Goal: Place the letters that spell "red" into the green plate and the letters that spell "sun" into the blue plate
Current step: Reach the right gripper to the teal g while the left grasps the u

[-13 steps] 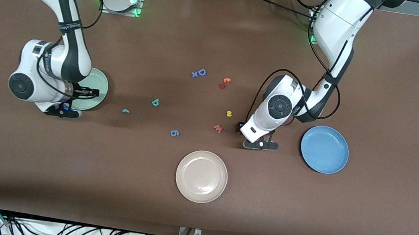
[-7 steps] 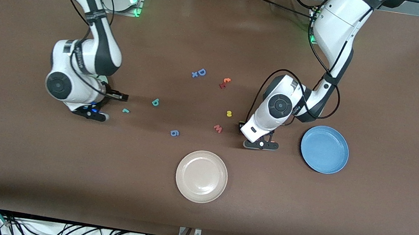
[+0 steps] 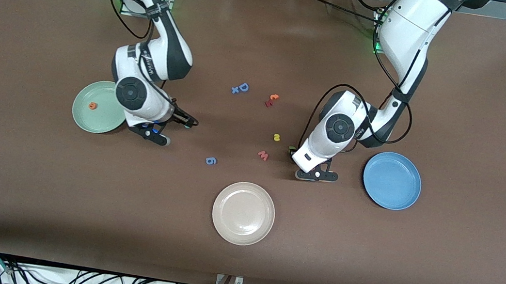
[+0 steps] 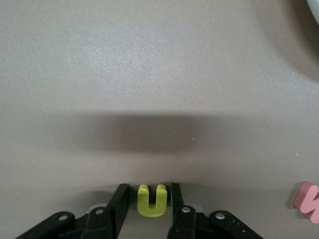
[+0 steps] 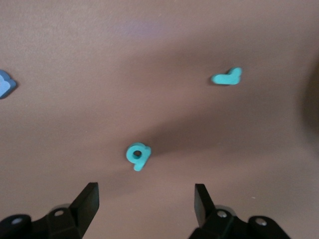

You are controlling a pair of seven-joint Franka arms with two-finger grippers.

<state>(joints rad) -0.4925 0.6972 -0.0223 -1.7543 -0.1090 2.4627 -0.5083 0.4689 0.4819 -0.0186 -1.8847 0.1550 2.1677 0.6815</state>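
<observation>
Left wrist view: left gripper [image 4: 151, 199] around olive "u" [image 4: 151, 200]; right gripper [image 5: 144, 199] open above teal "d" [image 5: 137, 155]

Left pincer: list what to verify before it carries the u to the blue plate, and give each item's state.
1. The u sits centred in the left pincer: ok.
2. Firm pinch on the u: cannot tell.
3. The u is off the table: not ok, it looks to be lying on it.
4. The pink w is apart from the left pincer: ok.
5. The blue plate is ready, bare and toward the left arm's end of the table: ok.
6. The right pincer is out of the way, open over the teal d: ok.
</observation>
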